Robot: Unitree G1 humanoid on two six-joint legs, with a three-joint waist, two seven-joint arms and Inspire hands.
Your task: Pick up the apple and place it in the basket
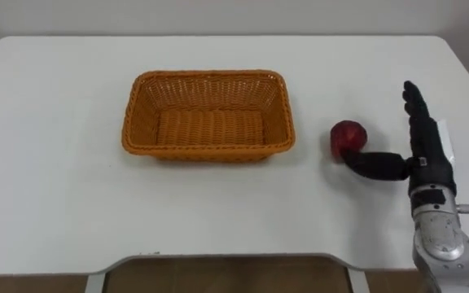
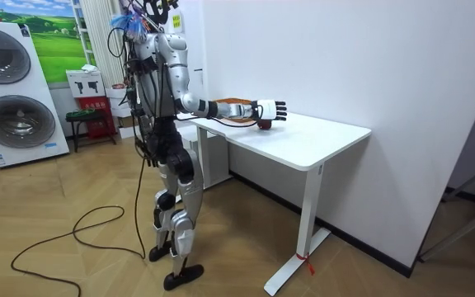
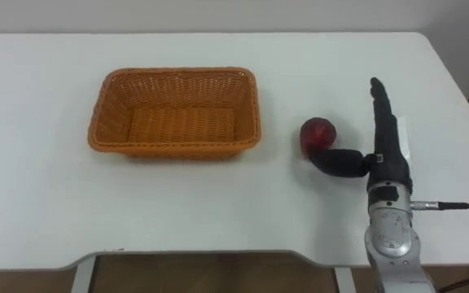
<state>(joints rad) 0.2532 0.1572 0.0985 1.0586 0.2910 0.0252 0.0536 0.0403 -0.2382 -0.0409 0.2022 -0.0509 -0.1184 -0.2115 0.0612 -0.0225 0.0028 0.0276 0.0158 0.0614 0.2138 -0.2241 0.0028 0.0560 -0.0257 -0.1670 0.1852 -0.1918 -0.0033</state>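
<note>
1. The apple (image 1: 348, 137) is seen resting on the white table (image 1: 55, 203), in its right half, about midway between the near and far edges and well in from the right edge.
2. It is dark red and roundish, so no long axis needs to be allowed for in a grasp.
3. The right hand (image 1: 427, 155) is held just to the right of the apple, fingers straight and pointed toward the far edge, the thumb spread wide to the left.
4. The thumb is laid along the apple's near side; whether it touches the fruit or stops just short cannot be told.
5. Nothing is held in this hand: it stands wide, and the apple sits in the open crook between thumb and fingers.
6. The apple lies to the left of the palm, so a grasp is judged to call for a short leftward shift and a closing of the fingers.
7. The orange wicker basket (image 1: 208, 75) stands empty further left, near the table's middle, apart from the apple, its long side running parallel to the near edge.
8. A carry to the left is therefore expected if the basket is the goal.
9. In the room view the robot is seen standing upright at the table's edge, right arm stretched over the top.
</note>
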